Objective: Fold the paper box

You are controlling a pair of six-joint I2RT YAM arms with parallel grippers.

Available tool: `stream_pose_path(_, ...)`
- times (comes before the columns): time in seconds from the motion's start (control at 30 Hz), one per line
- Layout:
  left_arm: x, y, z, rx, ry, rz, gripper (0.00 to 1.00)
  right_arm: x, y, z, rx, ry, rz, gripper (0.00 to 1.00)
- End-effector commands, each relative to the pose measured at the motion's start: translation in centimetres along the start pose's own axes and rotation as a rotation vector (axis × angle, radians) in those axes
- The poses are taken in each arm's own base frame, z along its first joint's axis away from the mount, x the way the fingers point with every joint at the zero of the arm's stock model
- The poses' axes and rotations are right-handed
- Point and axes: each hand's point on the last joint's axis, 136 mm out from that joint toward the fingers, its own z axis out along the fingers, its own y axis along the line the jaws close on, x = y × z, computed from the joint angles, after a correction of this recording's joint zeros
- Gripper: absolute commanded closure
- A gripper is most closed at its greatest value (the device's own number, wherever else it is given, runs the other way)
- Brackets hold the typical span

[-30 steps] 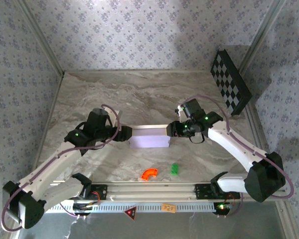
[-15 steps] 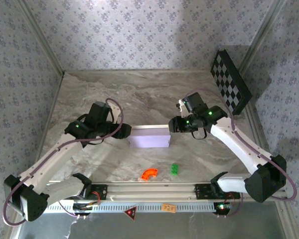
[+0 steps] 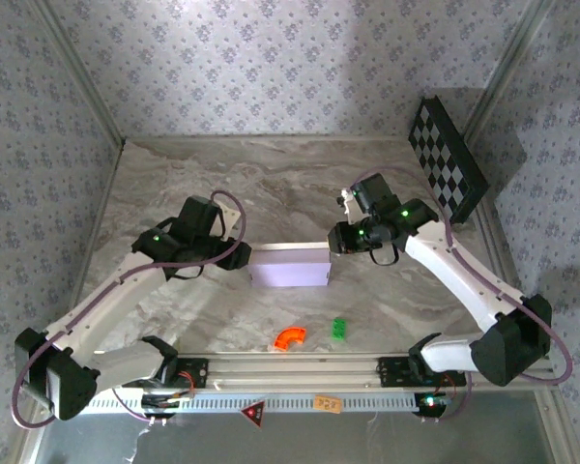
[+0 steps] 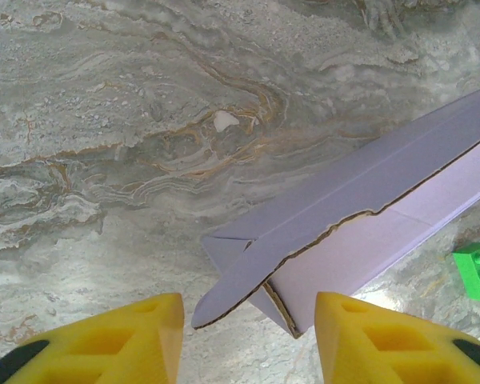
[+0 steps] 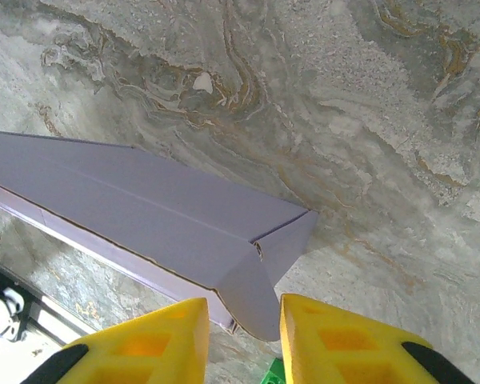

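Grey-veined marble tabletop (image 3: 271, 184), 3 floral-wallpapered walls (image 3: 290, 68), soft even light

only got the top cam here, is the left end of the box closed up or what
observer: no. on the left wrist view the paper box has its left end flap sticking out loose with a ragged edge.
operator: left fingers on it?
observer: no, the left fingers stand open either side of that flap, small gaps showing.
operator: and the right end
observer: folded down; its flap tip sits between the right fingers, nearly filling the gap. can't tell if they pinch it.
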Motion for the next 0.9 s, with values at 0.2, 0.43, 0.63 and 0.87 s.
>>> stream_pose_path(0.2,-0.98,-0.53,-0.88,0.021,-0.015,0.007,0.59,0.30,0.00,-0.23,0.026,0.023,-0.014,0.72)
stream_pose_path(0.43,-0.95,-0.49,-0.79,0.019,-0.015,0.001,0.62,0.41,0.23,-0.01,0.018,0.026,-0.021,0.75)
stream_pose_path(0.63,-0.87,-0.72,-0.59,0.034,-0.009,0.002,0.69,0.51,0.58,0.02,0.009,0.029,-0.027,0.75)
stream_pose_path(0.87,-0.85,-0.86,-0.39,0.044,-0.005,0.000,0.73,0.70,0.66,0.40,0.007,0.039,-0.029,0.77)
